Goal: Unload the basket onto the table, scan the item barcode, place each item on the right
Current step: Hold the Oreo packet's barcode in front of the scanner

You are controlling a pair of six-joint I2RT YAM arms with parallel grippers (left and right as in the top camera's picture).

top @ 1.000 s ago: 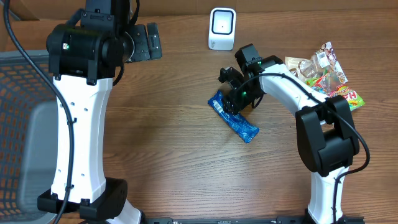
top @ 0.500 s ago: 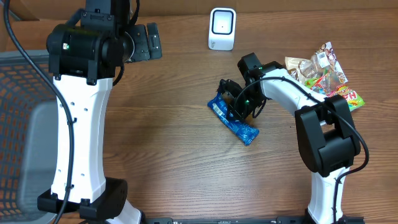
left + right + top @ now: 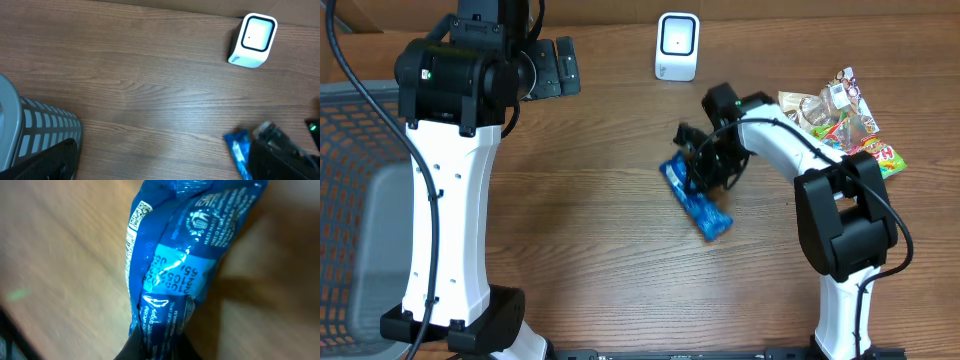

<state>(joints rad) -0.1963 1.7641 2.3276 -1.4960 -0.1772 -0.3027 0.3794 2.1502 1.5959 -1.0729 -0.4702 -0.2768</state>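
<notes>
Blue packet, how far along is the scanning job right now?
Done: the right gripper is shut on one end of the blue packet. In hand: getting it off the table; whether it has cleared I cannot tell. Left: carrying it to the white scanner and showing its barcode.

Right pincer (image 3: 699, 180) clamped on blue packet (image 3: 709, 215), white scanner (image 3: 677, 46) apart

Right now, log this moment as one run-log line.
phase: grasp | right jaws: shut on blue packet | left jaws: open, empty | scanner: packet not yet presented
</notes>
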